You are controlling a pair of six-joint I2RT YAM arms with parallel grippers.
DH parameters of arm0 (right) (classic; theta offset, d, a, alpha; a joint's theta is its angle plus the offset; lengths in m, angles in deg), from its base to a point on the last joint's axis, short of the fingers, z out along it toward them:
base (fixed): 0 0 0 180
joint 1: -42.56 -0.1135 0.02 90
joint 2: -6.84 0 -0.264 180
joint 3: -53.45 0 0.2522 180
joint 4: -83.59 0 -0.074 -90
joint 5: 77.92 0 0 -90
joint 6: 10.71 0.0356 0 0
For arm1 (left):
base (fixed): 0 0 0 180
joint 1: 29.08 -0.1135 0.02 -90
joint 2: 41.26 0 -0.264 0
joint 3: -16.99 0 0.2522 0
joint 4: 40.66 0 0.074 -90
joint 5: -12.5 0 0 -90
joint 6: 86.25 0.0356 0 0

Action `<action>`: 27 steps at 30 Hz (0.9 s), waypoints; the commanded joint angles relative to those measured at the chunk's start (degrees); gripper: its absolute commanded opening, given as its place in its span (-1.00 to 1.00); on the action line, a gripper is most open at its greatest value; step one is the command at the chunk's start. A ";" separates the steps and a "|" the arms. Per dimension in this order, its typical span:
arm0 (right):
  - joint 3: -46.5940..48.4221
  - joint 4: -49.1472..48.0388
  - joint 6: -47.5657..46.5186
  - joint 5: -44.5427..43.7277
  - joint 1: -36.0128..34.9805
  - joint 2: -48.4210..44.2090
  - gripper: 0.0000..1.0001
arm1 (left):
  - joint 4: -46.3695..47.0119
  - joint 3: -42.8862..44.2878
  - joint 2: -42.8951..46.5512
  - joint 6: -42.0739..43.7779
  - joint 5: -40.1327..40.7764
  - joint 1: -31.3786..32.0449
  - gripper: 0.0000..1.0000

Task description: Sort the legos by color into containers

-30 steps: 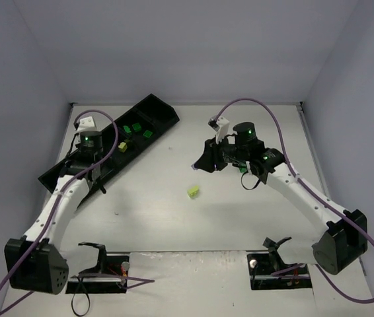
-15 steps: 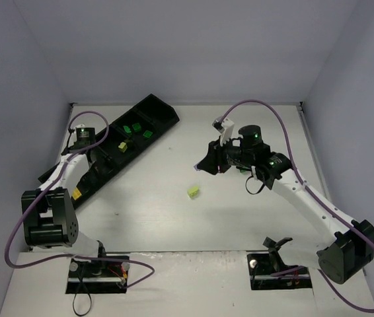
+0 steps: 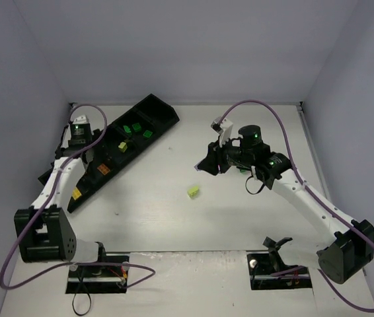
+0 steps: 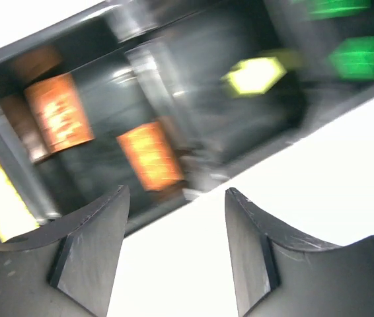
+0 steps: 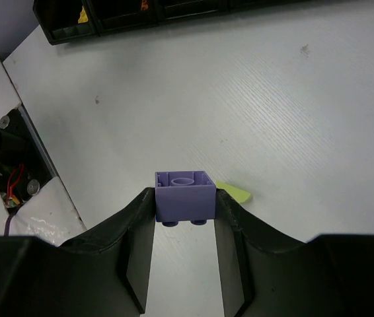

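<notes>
Black plastic forms the long, narrow tray [image 3: 162,113], which lies diagonally on the white table [image 3: 240,218]. Its near end points to eight o'clock and its far end to one o'clock.

From above, the tray's compartments hold, from near end to far:
- a yellow brick [image 3: 76,194]
- an orange speck
- a lime brick [image 3: 122,146]
- a cluster of green bricks [image 3: 136,125]

The left arm reaches over the tray's middle, and its wrist hides the fingers in this view.

The left wrist camera, though blurred, fills that gap. The left gripper [image 4: 175,198] hangs over the tray's table-side rim, fingers spread apart with nothing between them. The orange speck proves to be two orange bricks [image 4: 149,153]. The blur hides whether they share one compartment.

Near the table's centre lies a loose lime brick [image 3: 192,191], well apart from the tray. Toward one o'clock from it hangs the right gripper [image 3: 203,165], and the overhead view does not show what it carries.

The right wrist camera shows the fingers clenched on a purple brick [image 5: 185,197], held above the table with its studs pointing down. The loose lime brick peeks out at three o'clock of the purple one, partly behind a finger. The tray's edge shows at the frame's top.
</notes>
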 commanded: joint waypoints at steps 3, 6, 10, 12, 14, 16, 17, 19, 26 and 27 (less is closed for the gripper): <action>3.22 -4.20 -6.57 1.55 0.27 -0.52 -1.00 | 1.55 7.07 10.04 -0.40 -16.16 7.41 0.07; 3.93 -4.99 -10.96 4.44 0.18 -0.69 -1.00 | 1.98 9.43 11.10 -2.33 -22.65 13.03 0.17; 2.26 -9.02 -17.99 8.31 0.18 -2.89 -1.00 | 6.37 10.41 11.27 0.64 -34.78 19.45 0.28; 2.61 -8.95 -20.89 11.12 0.18 -3.51 -0.99 | 10.22 9.19 12.15 4.84 -39.52 23.04 0.29; 4.01 -8.60 -21.87 13.58 0.27 -3.16 -0.98 | 12.00 8.31 13.20 9.06 -40.95 25.17 0.29; 5.15 -7.90 -22.49 17.98 0.27 -2.72 -0.93 | 14.55 7.34 13.47 9.70 -43.41 26.49 0.29; 5.59 -7.89 -22.49 19.12 0.18 -2.37 -0.91 | 15.25 7.51 13.04 8.14 -43.94 26.49 0.29; 6.13 -7.80 -22.92 20.71 -0.08 -2.19 -0.88 | 15.52 8.91 11.46 6.02 -45.69 26.41 0.29; 5.69 -7.80 -25.38 17.91 -1.66 -2.45 -0.88 | 16.40 13.13 7.50 -7.59 -50.27 28.34 0.30; 5.60 -7.80 -25.73 17.29 -1.84 -2.54 -0.88 | 16.40 13.40 7.32 -8.66 -50.44 28.51 0.31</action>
